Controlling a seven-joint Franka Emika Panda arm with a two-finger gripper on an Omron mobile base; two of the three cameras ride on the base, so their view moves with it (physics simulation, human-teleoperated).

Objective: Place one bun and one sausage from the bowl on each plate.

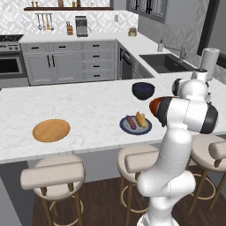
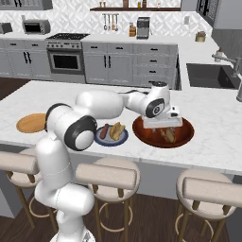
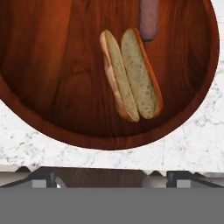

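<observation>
The end effector (image 2: 163,126), spread wide and empty, partly hides the bowl (image 2: 184,137). Inside lie one split bun (image 3: 130,75) and one sausage (image 3: 148,18), cut off by the frame edge. The blue plate (image 1: 125,127) holds one of each; the wooden plate (image 1: 51,130) is bare.

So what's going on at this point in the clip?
The robot arm is sorting buns and sausages from a wooden bowl onto two plates. The blue-grey plate already carries one bun and one sausage. The orange wooden plate has nothing on it yet. The gripper hangs open over the bowl, holding nothing, right above the remaining bun, which lies split open with the other sausage at its end.
</observation>
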